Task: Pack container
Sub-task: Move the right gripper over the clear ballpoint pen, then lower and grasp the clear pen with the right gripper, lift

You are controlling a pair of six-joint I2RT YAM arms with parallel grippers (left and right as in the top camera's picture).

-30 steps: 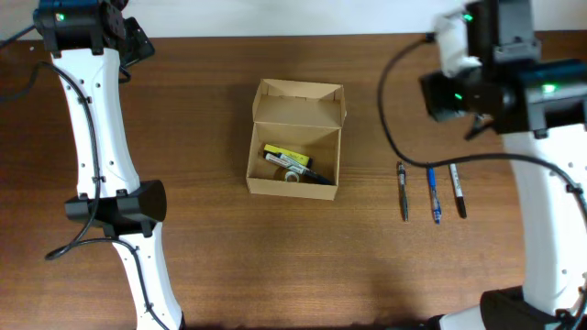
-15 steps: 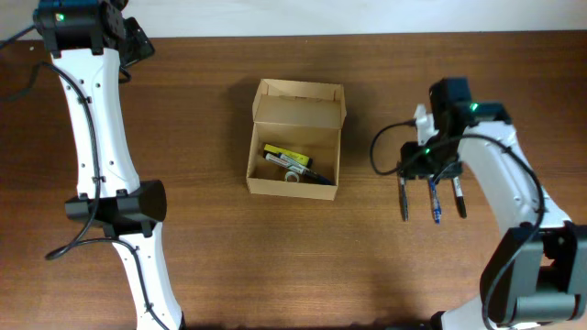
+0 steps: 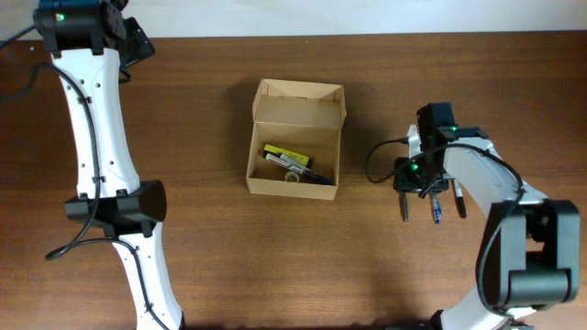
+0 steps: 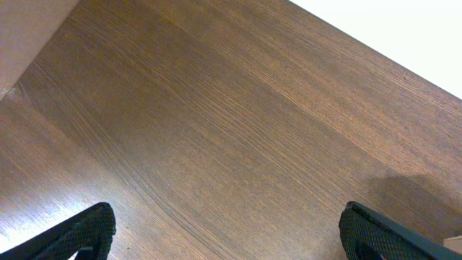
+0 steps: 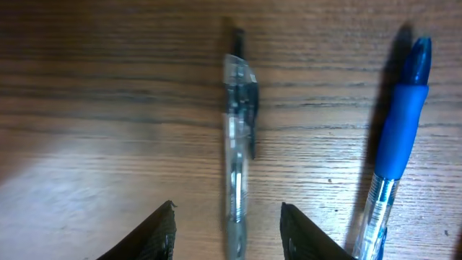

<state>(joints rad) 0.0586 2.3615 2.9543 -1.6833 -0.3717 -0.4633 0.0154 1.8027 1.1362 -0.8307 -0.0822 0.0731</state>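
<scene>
the cardboard box [image 3: 292, 189] is found mid-table, lid raised, partly filled. it lies well apart from the right gripper [image 5: 227, 231], toward the left arm's side. that gripper is held open astride the clear pen [image 5: 237, 144], whose long axis runs between the fingers [image 5: 155, 235]. a blue pen [image 5: 397, 144] lies just beside. the left gripper [image 4: 227, 217], also spread, is kept far off over the bare wooden table [image 3: 211, 247].

Blue pen [image 5: 398, 133] close beside the right tool [image 5: 227, 211]
</scene>
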